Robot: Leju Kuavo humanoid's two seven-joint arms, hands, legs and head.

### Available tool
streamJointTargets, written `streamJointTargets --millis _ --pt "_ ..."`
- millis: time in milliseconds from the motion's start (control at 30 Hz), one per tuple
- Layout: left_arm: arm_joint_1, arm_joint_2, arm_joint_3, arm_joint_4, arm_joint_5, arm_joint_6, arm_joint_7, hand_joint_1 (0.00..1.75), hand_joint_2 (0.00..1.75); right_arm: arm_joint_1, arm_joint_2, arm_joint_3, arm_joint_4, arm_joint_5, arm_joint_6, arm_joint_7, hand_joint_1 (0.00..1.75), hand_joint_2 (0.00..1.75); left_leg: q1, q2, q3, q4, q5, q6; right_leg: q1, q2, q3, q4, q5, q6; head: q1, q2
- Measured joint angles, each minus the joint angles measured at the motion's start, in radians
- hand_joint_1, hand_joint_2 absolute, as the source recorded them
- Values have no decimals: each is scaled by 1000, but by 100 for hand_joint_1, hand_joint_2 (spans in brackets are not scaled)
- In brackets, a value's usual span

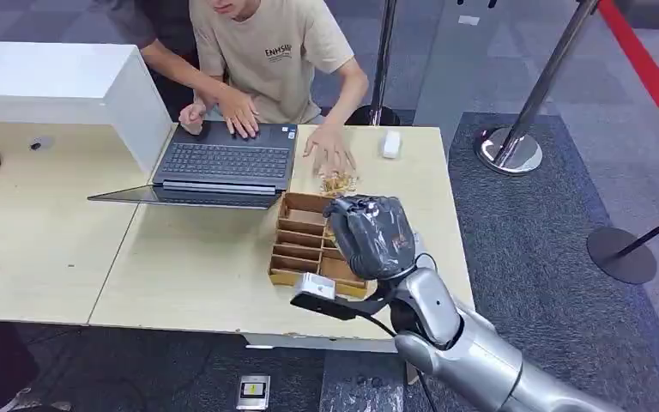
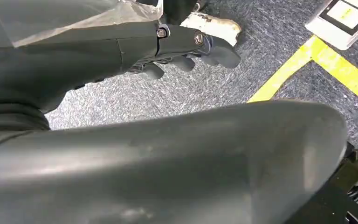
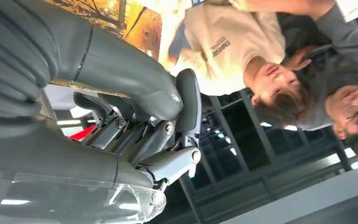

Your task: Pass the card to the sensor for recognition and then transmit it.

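My right hand (image 1: 369, 236), wrapped in clear plastic, hovers over the right side of a divided cardboard box (image 1: 296, 254) on the wooden table (image 1: 197, 275), its back toward the head camera. In the right wrist view the right hand (image 3: 135, 116) has its fingers curled in against the thick thumb, and I see no card between them. A small white device (image 1: 390, 144) lies at the table's far right edge. A heap of small tan pieces (image 1: 339, 183) lies just behind the box. My left hand (image 2: 186, 51) hangs over grey carpet, fingers loose, holding nothing.
A person sits behind the table with one hand (image 1: 330, 154) by the tan pieces and the other on an open laptop (image 1: 223, 163). A white block (image 1: 60, 81) stands at the back left. Stanchion bases (image 1: 510, 150) (image 1: 622, 253) stand on the right. Yellow tape (image 2: 307, 65) marks the floor.
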Motion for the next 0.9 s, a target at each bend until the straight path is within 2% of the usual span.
streamJointTargets --millis 233,400,467,533,767,900 --pt "0 0 0 0 -2 0 0 0 0 -19 -27 -53 7 -79 -13 0 175 175 0 0 0 0 0 0 0 0 0 0 0 0 0 0" --pt "1 1 0 0 -9 0 0 0 0 -73 -51 -123 70 -288 -11 -61 175 175 0 0 0 0 0 0 -1 0 0 0 1 0 0 0" --pt "0 1 0 0 -11 -2 0 0 0 -103 -55 -155 127 -415 2 -114 175 175 -1 0 0 0 0 1 -1 0 0 0 1 0 0 0" --pt "0 1 0 0 -14 -2 0 0 0 -134 -55 -177 184 -473 8 -155 175 175 -1 0 0 0 1 1 -1 0 0 0 1 0 0 0" --pt "-1 -7 -3 0 -25 -4 4 0 0 -182 -38 -225 385 -586 9 -187 175 175 -1 -1 -1 0 1 1 -1 0 0 0 1 0 0 0" --pt "-2 -63 -9 -2 -38 6 75 0 0 -181 -6 -243 490 -636 -5 -195 175 175 -1 -1 -1 0 1 1 -1 0 0 0 1 1 0 0"
